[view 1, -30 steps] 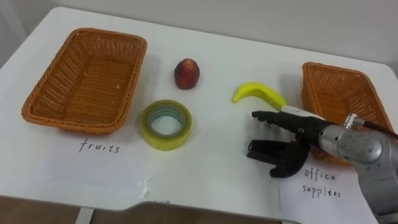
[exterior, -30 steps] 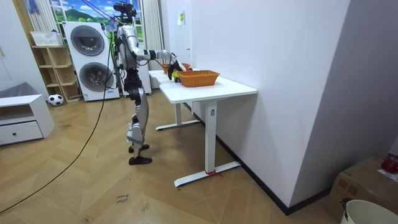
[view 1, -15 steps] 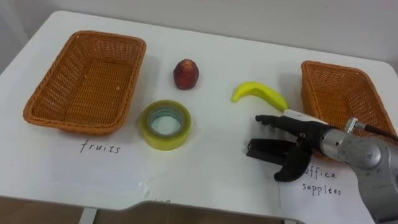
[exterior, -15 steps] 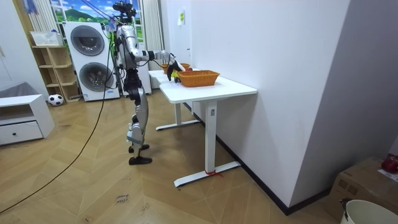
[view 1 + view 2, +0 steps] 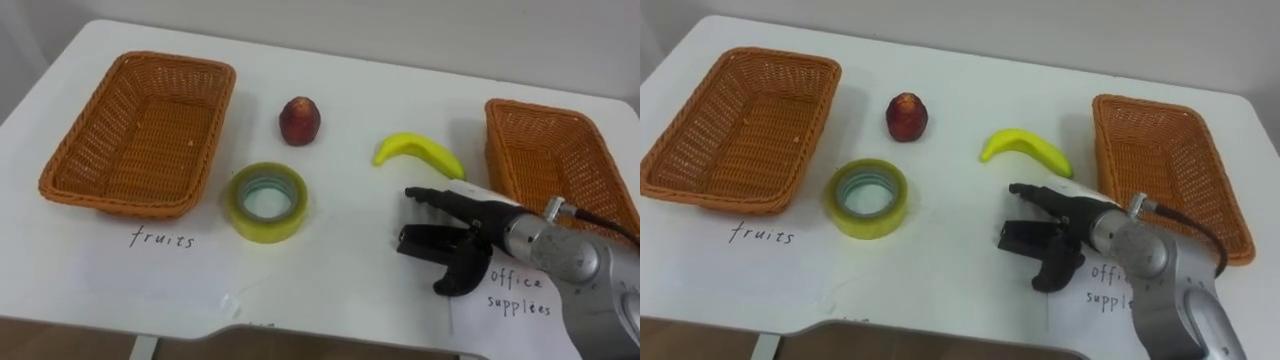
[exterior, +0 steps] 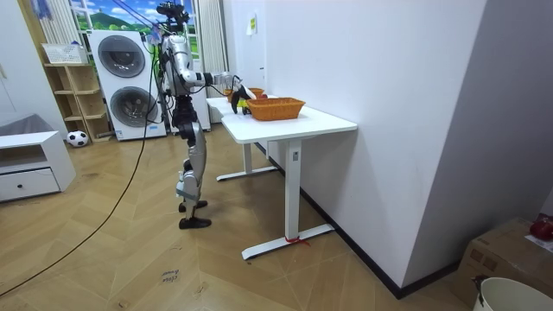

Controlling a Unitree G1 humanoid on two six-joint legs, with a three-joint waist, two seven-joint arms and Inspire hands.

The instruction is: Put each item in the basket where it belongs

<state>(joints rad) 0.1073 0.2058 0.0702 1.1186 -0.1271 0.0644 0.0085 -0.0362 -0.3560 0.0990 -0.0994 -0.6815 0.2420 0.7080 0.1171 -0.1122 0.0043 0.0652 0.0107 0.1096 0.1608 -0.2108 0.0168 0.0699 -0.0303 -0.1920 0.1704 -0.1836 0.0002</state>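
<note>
Held low over the white tabletop [image 5: 340,275], the robot's right hand [image 5: 465,232] is seen with its fingers stretched out and its thumb spread apart beneath them, and nothing is held in it. It is placed just on the near side of the curved yellow banana [image 5: 418,151], which lies flat a little left of the woven wicker basket on the right [image 5: 497,150] and apart from it. Farther left, a small round red fruit [image 5: 300,120] is set on the far part of the tabletop. A yellow roll of adhesive tape [image 5: 265,200] is laid flat nearer, just right of the larger woven wicker basket on the left [image 5: 60,178]. Nothing is seen in either basket, so no item is judged to be sorted yet.

The black stapler lying between the fingers and thumb is judged to be the thing next in hand. It is expected to be hard and somewhat heavy, with a smooth casing that could slip. It would best be taken across its middle, fingers on one side and thumb on the other, with moderate pressure. The red fruit is likely softer and apt to roll. The tape roll is likely stiff and light, and could be pinched across its wall.
</note>
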